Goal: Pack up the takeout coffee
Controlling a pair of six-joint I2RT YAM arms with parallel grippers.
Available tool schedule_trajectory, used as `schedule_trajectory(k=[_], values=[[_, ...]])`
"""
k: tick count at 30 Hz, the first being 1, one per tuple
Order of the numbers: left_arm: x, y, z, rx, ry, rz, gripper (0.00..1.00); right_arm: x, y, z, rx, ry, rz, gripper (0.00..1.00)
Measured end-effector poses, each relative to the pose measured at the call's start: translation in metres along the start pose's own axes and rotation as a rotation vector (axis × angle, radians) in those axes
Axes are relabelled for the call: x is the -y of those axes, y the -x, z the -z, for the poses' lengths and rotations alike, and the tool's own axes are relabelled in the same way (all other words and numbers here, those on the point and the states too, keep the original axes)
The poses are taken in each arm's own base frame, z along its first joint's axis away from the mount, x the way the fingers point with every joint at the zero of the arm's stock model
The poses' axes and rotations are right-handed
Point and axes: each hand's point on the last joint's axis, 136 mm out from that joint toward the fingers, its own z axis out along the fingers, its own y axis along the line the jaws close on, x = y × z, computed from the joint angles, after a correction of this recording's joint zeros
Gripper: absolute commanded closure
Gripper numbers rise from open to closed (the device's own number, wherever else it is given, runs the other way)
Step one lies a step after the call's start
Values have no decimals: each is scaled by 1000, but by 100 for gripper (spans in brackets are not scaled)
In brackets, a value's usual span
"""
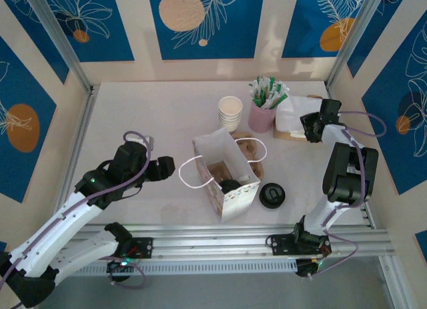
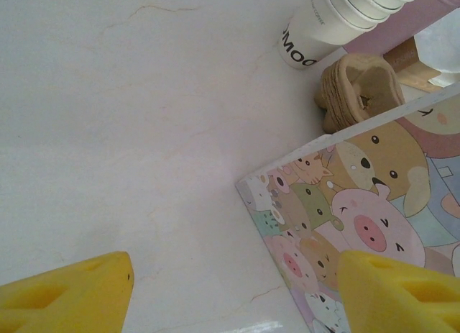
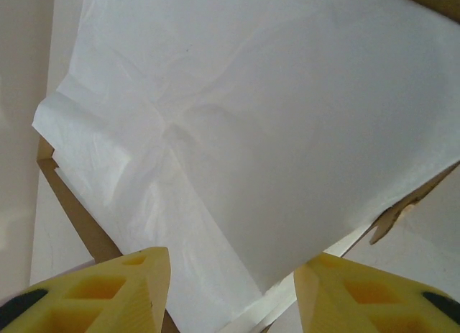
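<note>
From above, the bag (image 1: 227, 179) stands open mid-table. Something dark sits inside it, which I take to be the cup (image 1: 230, 186). A loose lid (image 1: 272, 195) lies just beside the bag. The left gripper (image 1: 172, 169) hangs near the bag's white handle, and the right gripper (image 1: 308, 127) is over the napkins (image 1: 291, 113) at the far right.

At the left wrist, the left gripper (image 2: 236, 268) has its fingers apart with nothing between them. The bag's cartoon side (image 2: 359, 218) is close to one finger. A nudge there could tip the bag and spill the coffee.

At the right wrist, the right gripper (image 3: 231, 265) has its fingers spread over the napkins (image 3: 251, 117), which rest on a tray (image 3: 72, 203). They do not look clamped. Closing too deep could pinch several sheets, or drag the pile off the tray.
</note>
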Motion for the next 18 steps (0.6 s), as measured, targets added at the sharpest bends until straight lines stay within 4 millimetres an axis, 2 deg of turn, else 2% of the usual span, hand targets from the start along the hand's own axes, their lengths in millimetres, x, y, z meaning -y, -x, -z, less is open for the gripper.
schedule_trajectory(k=[9, 12, 18], values=[[1, 1, -2, -1, 1, 0, 25, -1, 2, 0, 7, 4, 1, 52], [1, 1, -2, -1, 1, 0, 25, -7, 6, 0, 17, 33, 0, 55], [1, 1, -2, -1, 1, 0, 25, -21, 12, -2, 41, 109, -2, 53]])
